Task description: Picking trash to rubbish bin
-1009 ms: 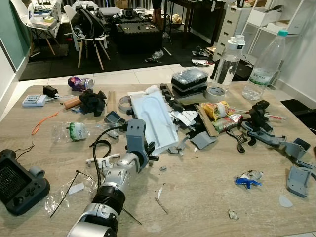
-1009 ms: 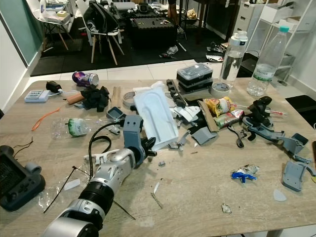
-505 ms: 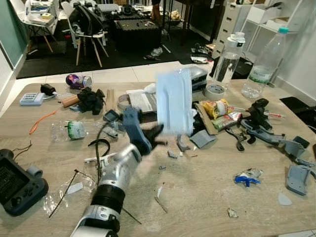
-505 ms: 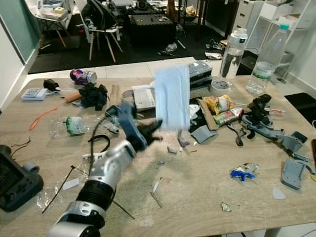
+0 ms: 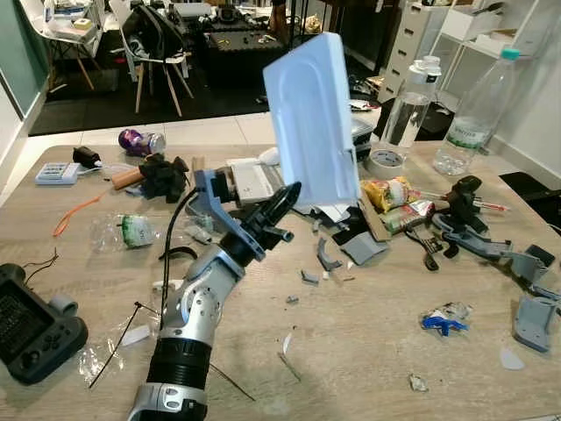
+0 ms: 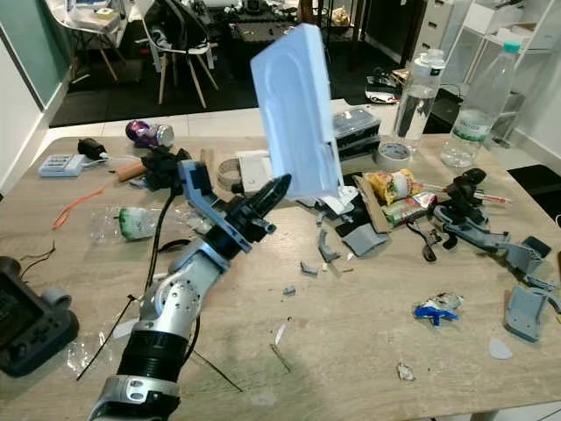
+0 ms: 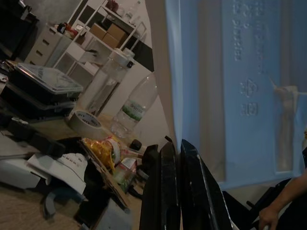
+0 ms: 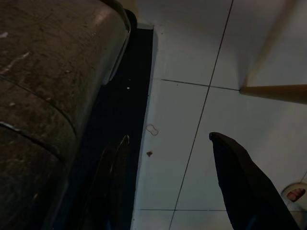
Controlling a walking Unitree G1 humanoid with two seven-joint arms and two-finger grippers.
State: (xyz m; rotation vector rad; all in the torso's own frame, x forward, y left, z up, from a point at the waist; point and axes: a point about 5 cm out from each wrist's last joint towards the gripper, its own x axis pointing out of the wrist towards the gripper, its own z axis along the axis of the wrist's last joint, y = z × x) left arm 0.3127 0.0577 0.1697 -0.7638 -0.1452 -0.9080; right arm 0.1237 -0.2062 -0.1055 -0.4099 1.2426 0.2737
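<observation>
While the right gripper (image 8: 168, 191) hangs idle over pale floor tiles (image 8: 192, 57) with fingers spread, the left gripper (image 5: 285, 197) pinches the lower edge of a large pale-blue moulded plastic tray (image 5: 311, 123), upright in the air above the cluttered wooden table (image 5: 368, 333); beyond stand two clear plastic bottles (image 5: 469, 110).

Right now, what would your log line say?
left gripper: shut on pale-blue plastic tray | tray: lifted above table | right gripper: open, idle

Left end effector (image 5: 287, 195) raised, fingers pinched together.
</observation>
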